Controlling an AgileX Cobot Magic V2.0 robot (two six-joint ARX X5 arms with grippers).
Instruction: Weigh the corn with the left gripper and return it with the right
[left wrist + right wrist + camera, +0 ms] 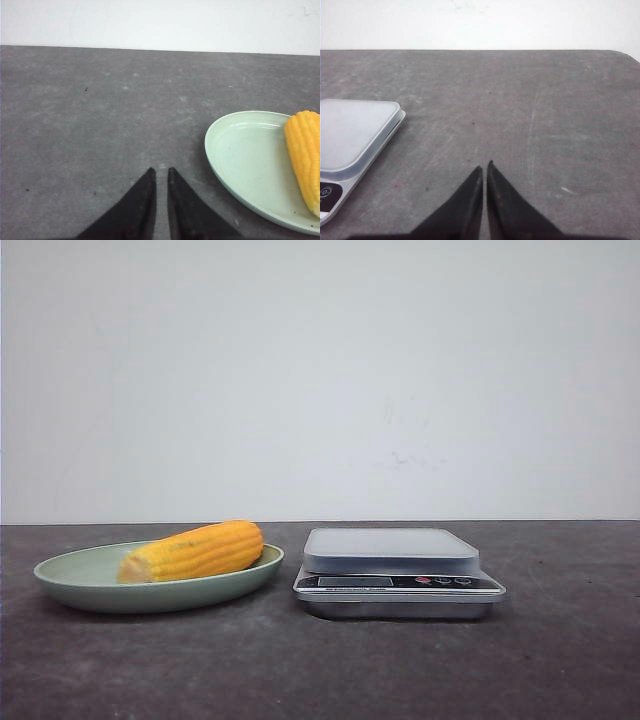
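Observation:
The corn [195, 551], a yellow-orange cob, lies on its side in a pale green plate [70, 582] at the left of the table. It also shows in the left wrist view [305, 155], on the plate [240, 160]. My left gripper [161, 171] hangs over bare table beside the plate, its fingers close together with only a thin slit between them, holding nothing. My right gripper [484, 166] is shut and empty over bare table, off to the side of the scale [355, 130]. Neither gripper shows in the front view.
A silver kitchen scale [395, 565] with a pale weighing platform stands just right of the plate, its display and buttons facing the front. The table top is dark grey, with a white wall behind it.

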